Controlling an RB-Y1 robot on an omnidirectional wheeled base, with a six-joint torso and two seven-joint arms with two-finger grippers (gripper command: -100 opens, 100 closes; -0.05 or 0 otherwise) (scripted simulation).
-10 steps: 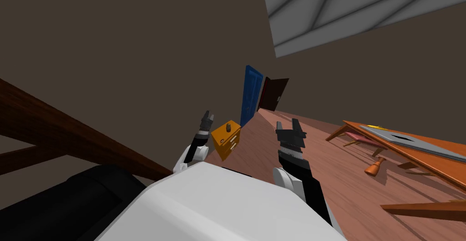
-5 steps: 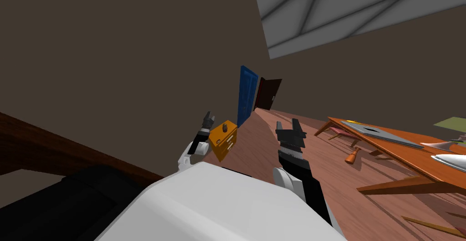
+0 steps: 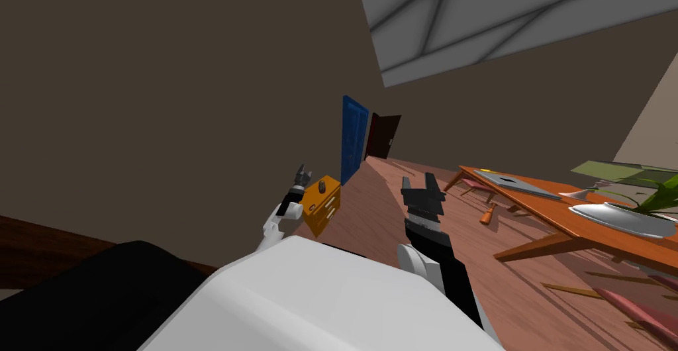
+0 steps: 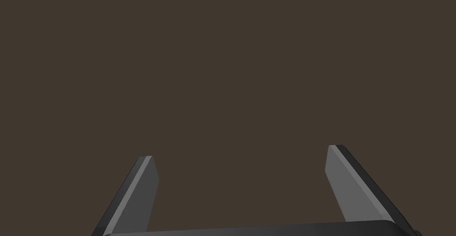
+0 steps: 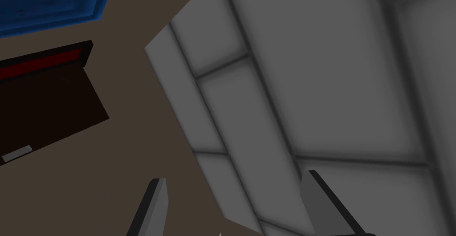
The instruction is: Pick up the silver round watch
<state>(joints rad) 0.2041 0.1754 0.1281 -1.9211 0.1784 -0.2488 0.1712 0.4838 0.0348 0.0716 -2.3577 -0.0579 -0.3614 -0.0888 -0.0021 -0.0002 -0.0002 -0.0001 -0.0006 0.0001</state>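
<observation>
A small dark grey round thing (image 3: 322,186), which may be the watch, lies on top of a little orange drawer cabinet (image 3: 321,201) by the brown wall. My left gripper (image 3: 302,170) is raised just left of the cabinet, on the wall side. In the left wrist view the left gripper (image 4: 239,152) is open and faces the plain brown wall. My right gripper (image 3: 418,178) is held up over the wooden floor, right of the cabinet. The right gripper (image 5: 234,176) is open with nothing between its fingers.
A long orange-brown table (image 3: 530,211) stands at the right with a grey slab (image 3: 513,183) and a white bowl holding a plant (image 3: 619,218). A blue door (image 3: 353,136) and a dark red door (image 3: 383,136) close the far end. A black bulky shape (image 3: 99,294) lies near left.
The whole head view has swung: the table slid left and its bowl and plant came into sight, so I have turned. My right arm keeps its pose, the left arm has shifted a little, and the cabinet stays beside the left gripper.
</observation>
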